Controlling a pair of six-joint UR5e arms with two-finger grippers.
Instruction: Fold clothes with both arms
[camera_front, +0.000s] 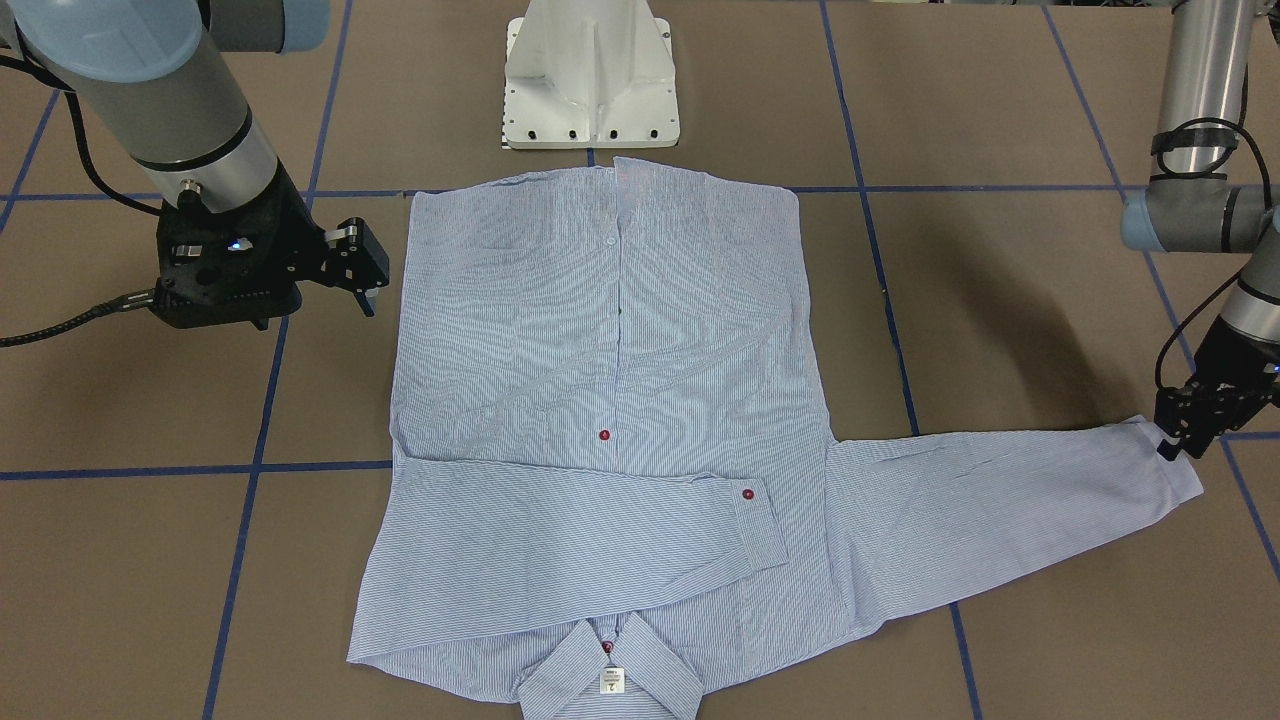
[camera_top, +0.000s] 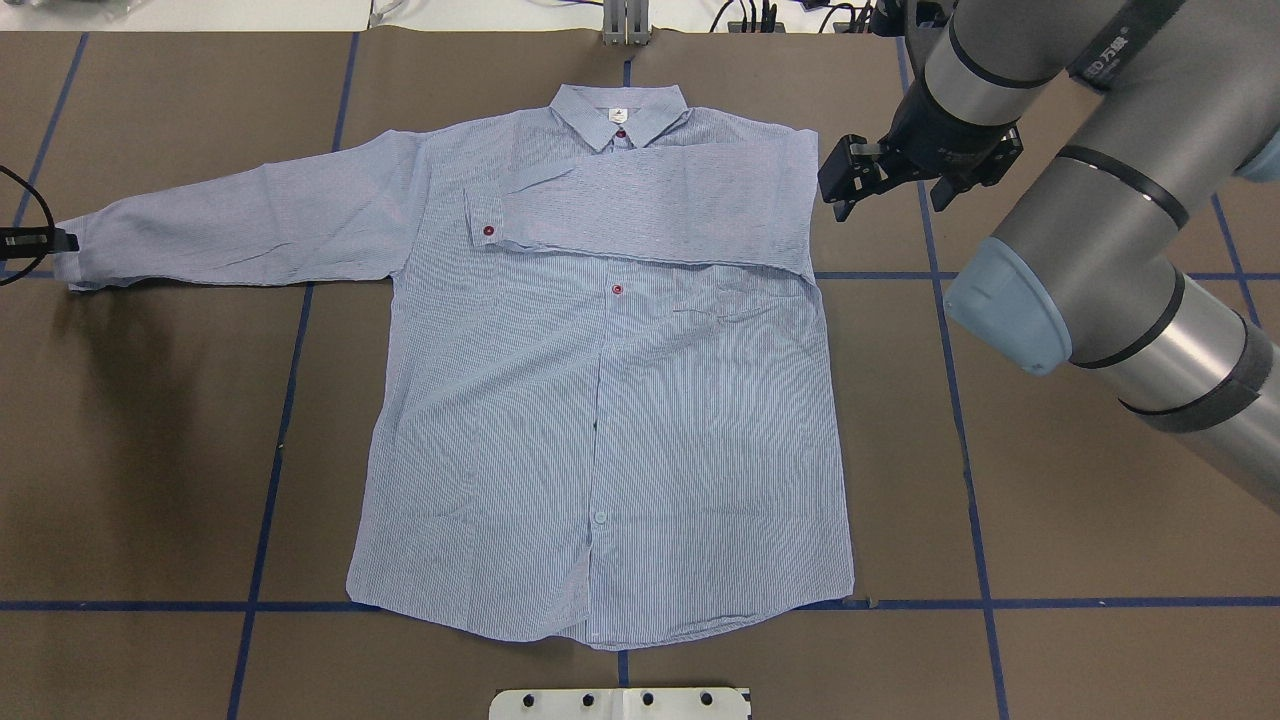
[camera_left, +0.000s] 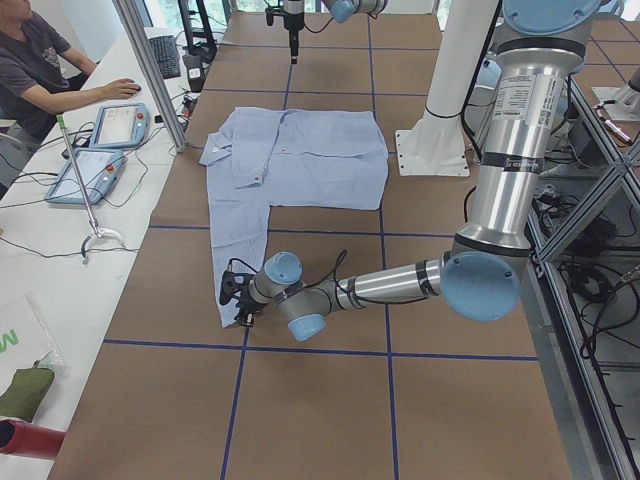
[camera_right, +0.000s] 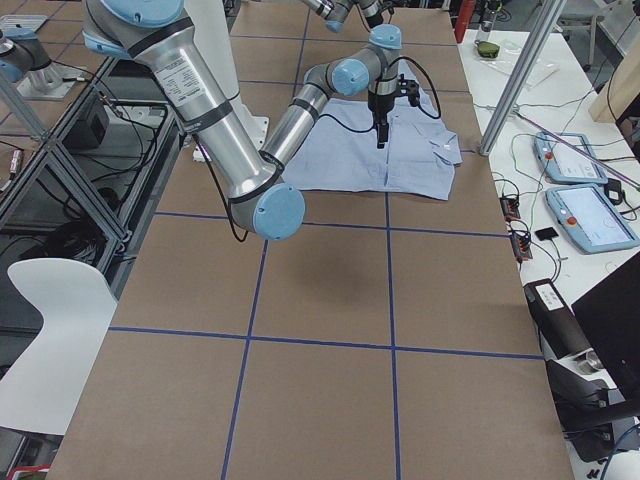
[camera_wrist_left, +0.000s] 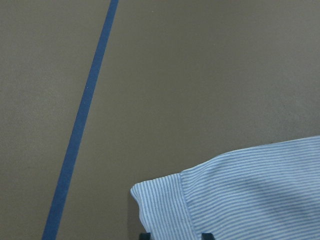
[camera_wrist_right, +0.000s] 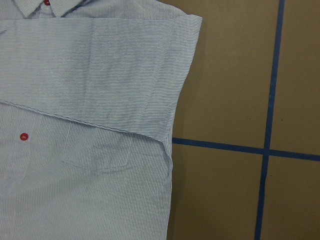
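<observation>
The light blue striped shirt (camera_top: 600, 400) lies flat and face up on the brown table, its collar (camera_top: 620, 110) at the far edge. One sleeve is folded across the chest (camera_top: 650, 205). The other sleeve (camera_top: 240, 220) stretches out to my left. My left gripper (camera_front: 1178, 448) is low at that sleeve's cuff (camera_wrist_left: 165, 210). In the left wrist view its fingertips (camera_wrist_left: 145, 235) stand a little apart on either side of the cuff, which lies on the table. My right gripper (camera_top: 890, 195) is open and empty above the table, just beside the shirt's folded shoulder (camera_wrist_right: 185, 30).
The white pedestal base (camera_front: 590, 80) stands at the shirt's hem side. Blue tape lines (camera_top: 270, 500) cross the brown table. An operator (camera_left: 40, 60) sits at a side desk with tablets (camera_left: 90, 170) beyond the collar end.
</observation>
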